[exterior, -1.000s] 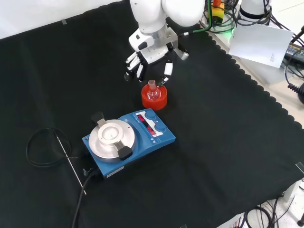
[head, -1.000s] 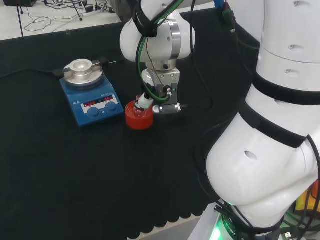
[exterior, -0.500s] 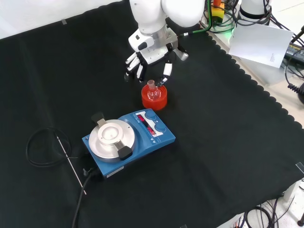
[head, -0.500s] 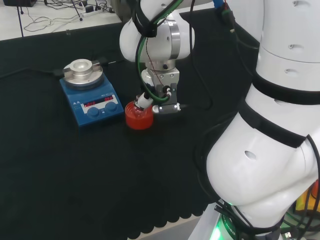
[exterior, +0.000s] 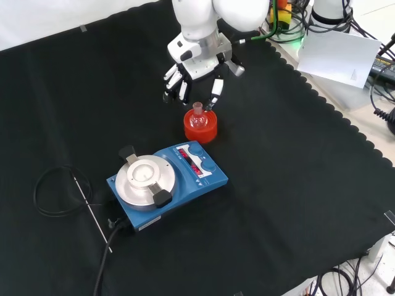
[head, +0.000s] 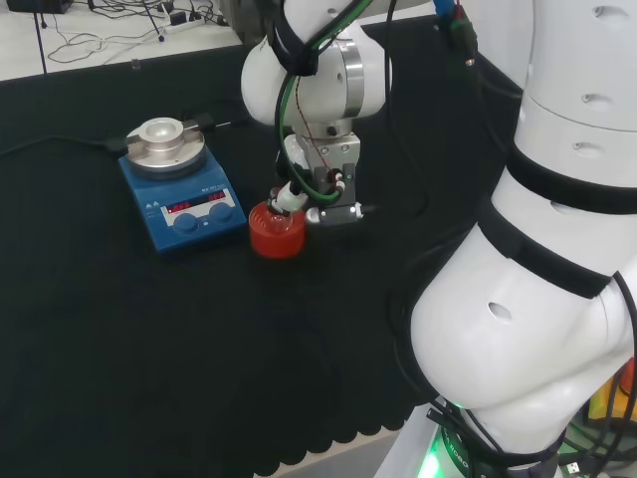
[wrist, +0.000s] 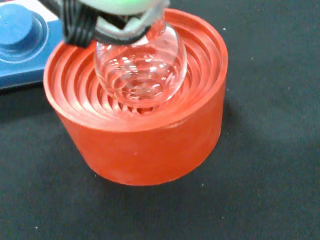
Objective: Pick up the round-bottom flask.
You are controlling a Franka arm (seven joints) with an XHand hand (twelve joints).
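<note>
The hand (exterior: 196, 68) hangs fingers-down from the arm's wrist, just above the round-bottom flask (exterior: 198, 117), with one finger (exterior: 215, 92) reaching to the flask's neck; whether it grips the neck I cannot tell. In the wrist view the clear flask (wrist: 141, 62) sits in the red ribbed stand (wrist: 140, 130). In the front view the stand (exterior: 200, 126) is at 1 o'clock from the blue hotplate (exterior: 166, 183) on the surface (exterior: 296, 185).

You see a small clear glass flask (wrist: 141, 67) with a round belly, upright, neck up, seated in a red ribbed ring stand (wrist: 140, 132) on the black cloth.
</note>
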